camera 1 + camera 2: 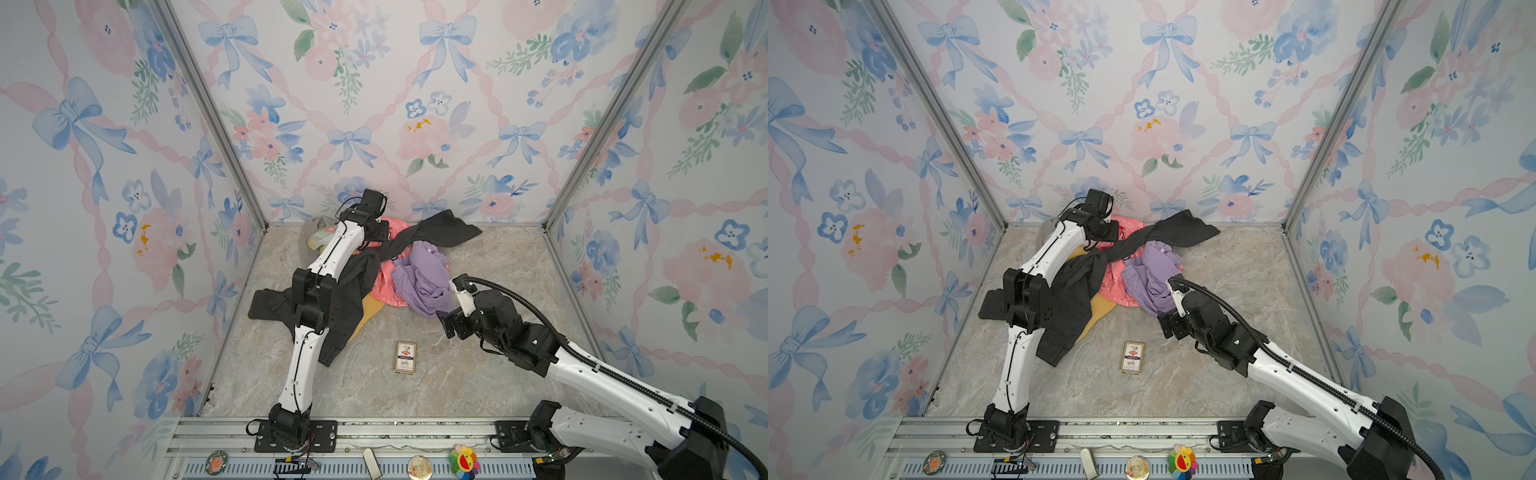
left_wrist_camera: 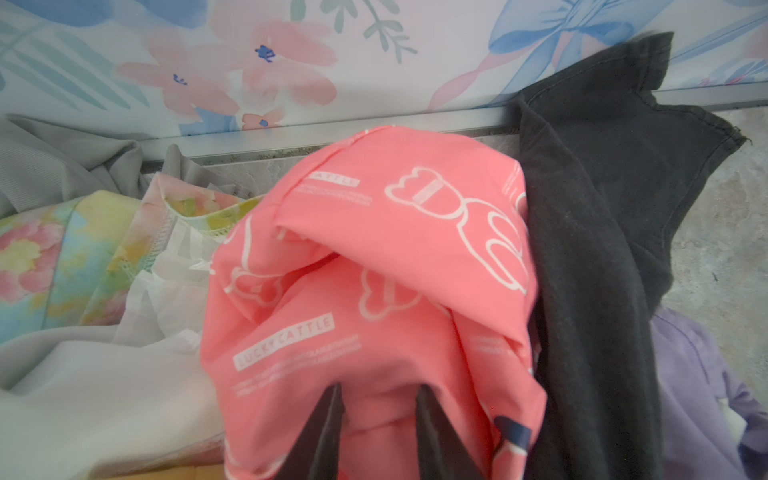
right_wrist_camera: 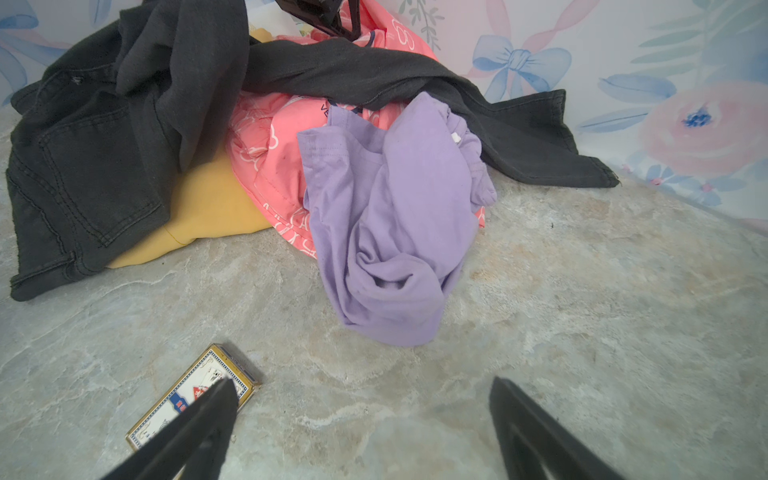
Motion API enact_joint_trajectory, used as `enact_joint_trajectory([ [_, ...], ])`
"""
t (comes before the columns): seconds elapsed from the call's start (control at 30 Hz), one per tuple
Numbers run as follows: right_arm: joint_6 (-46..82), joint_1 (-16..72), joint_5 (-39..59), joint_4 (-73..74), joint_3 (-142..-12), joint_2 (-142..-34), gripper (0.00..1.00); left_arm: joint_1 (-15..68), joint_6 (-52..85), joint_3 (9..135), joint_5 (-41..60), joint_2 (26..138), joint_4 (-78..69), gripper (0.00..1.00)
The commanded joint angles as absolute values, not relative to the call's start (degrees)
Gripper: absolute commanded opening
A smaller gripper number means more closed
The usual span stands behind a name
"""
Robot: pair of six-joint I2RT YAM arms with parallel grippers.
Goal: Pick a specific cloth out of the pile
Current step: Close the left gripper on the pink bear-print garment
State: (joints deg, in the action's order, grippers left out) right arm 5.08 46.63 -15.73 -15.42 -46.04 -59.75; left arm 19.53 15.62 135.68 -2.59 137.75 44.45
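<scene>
Desk point(image 1: 478, 374), marble look, w/ pile point(image 1: 1084, 291) at back centre. Jeans point(image 3: 91, 158) drape over cloth point(image 2: 374, 257), which lies mid-pile; pink shows btwn jeans & lilac cloth point(image 3: 386, 216) in both top views. Only left wrist view shows the left jaws: left gripper point(image 2: 380, 386) nearly closed, empty, at the pink cloth, bear print & "LUCKY CATTLE" legible. Top views hide its jaws. Right gripper point(image 3: 361, 384) wide open, empty, over bare desk nr card box point(image 1: 405, 356).
</scene>
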Motion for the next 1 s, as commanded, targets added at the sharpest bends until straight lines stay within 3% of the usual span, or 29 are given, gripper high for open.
enact_joint_trajectory([
  [0.0,5.08,47.29,-16.85,-16.20,-46.70,-59.69,0.98,19.93,15.60,137.26,-2.95,139.02,45.26,0.49],
  [0.23,5.00,47.29,-16.81,-16.22,-46.58,-59.56,0.98,20.43,15.35,137.82,-4.06,139.70,45.20,0.68],
  [0.47,5.00,47.29,-16.78,-16.24,-46.58,-59.85,0.98,20.92,14.90,138.45,-4.88,141.38,45.26,0.74],
  [0.53,5.01,47.29,-16.79,-16.22,-46.58,-59.79,0.98,21.19,14.77,138.43,-5.00,141.73,45.24,0.61],
  [0.63,5.01,47.30,-17.05,-16.26,-46.58,-59.94,0.98,21.44,14.72,139.07,-5.56,142.07,45.23,0.26],
  [0.73,5.00,47.31,-17.23,-16.26,-46.58,-59.98,0.98,21.43,14.94,140.18,-5.75,142.26,45.18,0.00],
  [0.97,4.99,47.29,-17.84,-16.18,-46.99,-60.60,0.98,21.41,16.55,144.70,-5.36,139.29,44.59,0.00],
])
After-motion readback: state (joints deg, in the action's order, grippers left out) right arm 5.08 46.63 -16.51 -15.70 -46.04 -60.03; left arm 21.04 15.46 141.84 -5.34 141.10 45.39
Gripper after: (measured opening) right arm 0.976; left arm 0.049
